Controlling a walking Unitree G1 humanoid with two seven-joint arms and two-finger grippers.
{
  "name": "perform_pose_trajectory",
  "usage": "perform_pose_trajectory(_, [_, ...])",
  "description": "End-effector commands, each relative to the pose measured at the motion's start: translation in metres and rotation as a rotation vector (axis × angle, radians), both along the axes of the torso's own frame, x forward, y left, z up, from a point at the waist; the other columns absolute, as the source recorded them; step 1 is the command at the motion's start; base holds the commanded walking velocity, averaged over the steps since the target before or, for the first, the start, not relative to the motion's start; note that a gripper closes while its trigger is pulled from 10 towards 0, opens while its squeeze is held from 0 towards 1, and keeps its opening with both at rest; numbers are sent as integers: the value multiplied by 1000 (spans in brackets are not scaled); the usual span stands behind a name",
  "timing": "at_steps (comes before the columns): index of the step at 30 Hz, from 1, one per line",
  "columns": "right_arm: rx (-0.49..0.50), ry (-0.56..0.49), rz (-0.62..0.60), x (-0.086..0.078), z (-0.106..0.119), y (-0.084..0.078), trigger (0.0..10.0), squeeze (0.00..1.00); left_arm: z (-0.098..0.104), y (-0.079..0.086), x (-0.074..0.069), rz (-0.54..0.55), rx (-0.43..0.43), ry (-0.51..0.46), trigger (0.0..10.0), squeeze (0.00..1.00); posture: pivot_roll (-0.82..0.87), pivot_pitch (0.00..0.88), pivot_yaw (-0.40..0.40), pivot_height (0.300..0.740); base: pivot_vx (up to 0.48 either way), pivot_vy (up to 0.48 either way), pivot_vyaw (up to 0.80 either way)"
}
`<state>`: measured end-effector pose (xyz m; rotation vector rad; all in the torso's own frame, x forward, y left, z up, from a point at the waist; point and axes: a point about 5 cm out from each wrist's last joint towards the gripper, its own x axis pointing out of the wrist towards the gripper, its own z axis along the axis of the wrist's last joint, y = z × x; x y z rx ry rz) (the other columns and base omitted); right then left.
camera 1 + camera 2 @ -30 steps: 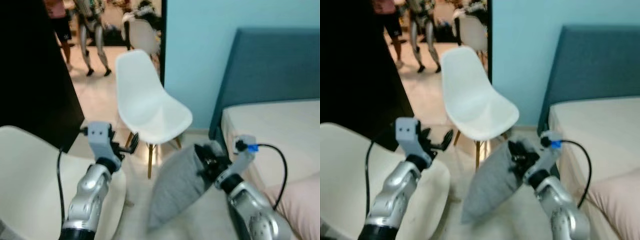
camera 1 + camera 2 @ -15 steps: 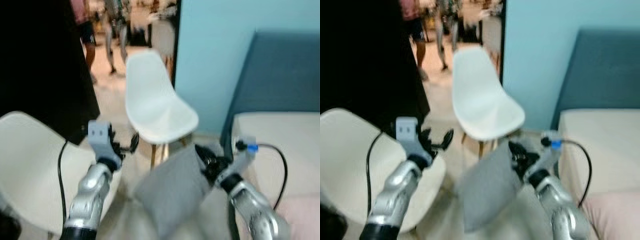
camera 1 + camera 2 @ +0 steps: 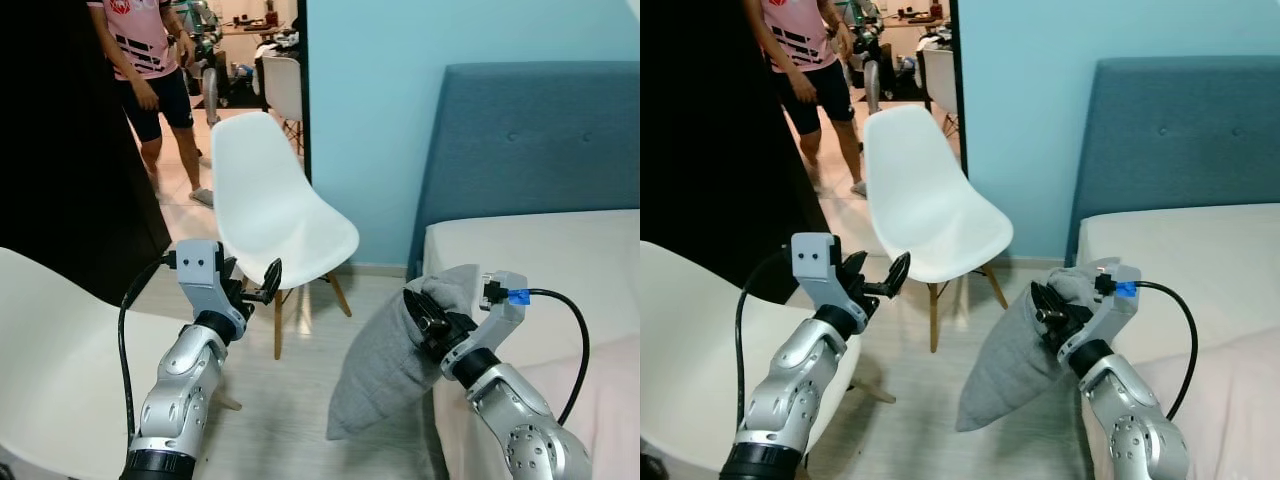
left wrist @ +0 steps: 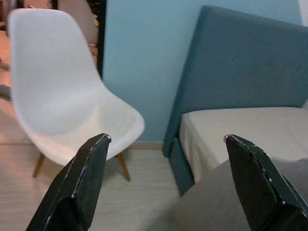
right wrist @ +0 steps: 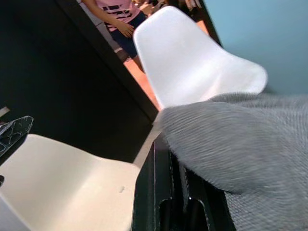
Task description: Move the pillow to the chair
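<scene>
A grey pillow point(image 3: 385, 352) hangs beside the bed, pinched at its top corner by my right gripper point(image 3: 425, 318), which is shut on it. In the right wrist view the grey pillow point(image 5: 245, 149) drapes over the black fingers point(image 5: 156, 185). A white shell chair point(image 3: 268, 212) on wooden legs stands ahead by the blue wall, apart from the pillow. My left gripper point(image 3: 252, 287) is raised in front of that chair, open and holding nothing. The left wrist view looks between its spread fingers point(image 4: 79, 185) at the white chair point(image 4: 62, 96) and the bed.
A second white chair point(image 3: 60, 385) sits close at my lower left. The bed point(image 3: 560, 250) with a blue headboard point(image 3: 530, 140) fills the right. A person point(image 3: 145, 70) stands in the doorway behind. A dark panel point(image 3: 60, 150) lies to the left. Wood floor point(image 3: 290, 420) lies between the chairs.
The camera has shifted slightly and the blur has cleared. The pillow has swung back under my right gripper, closer to the bed. The left gripper holds about the same pose.
</scene>
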<state>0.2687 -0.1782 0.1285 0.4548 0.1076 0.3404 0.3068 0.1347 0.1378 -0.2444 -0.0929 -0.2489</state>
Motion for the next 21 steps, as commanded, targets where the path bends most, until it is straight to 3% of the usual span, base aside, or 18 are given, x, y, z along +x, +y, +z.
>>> perform_pose_trajectory(1, [-47,-85,47,2,11,10,10000,0,-3,1,-1,-2,33,5,10000,0,-103,0,2,720,0,-465,800])
perform_pose_trajectory(4, [-88,-80,62,1,10,13,10000,0,-5,2,-1,12,20,15,10000,0,-102,0,2,720,0,-465,796])
perform_pose_trajectory(5, [-72,-78,55,1,10,12,10000,0,-4,4,0,26,-17,16,10000,0,-103,0,1,720,0,0,788])
perform_pose_trajectory(9, [-62,-78,50,1,10,11,10000,0,-4,5,0,33,-27,20,10000,0,-103,0,1,720,0,0,788])
perform_pose_trajectory(21, [-66,-72,66,0,9,13,10000,0,-5,8,0,51,-47,24,10000,0,-110,0,10,720,0,0,0])
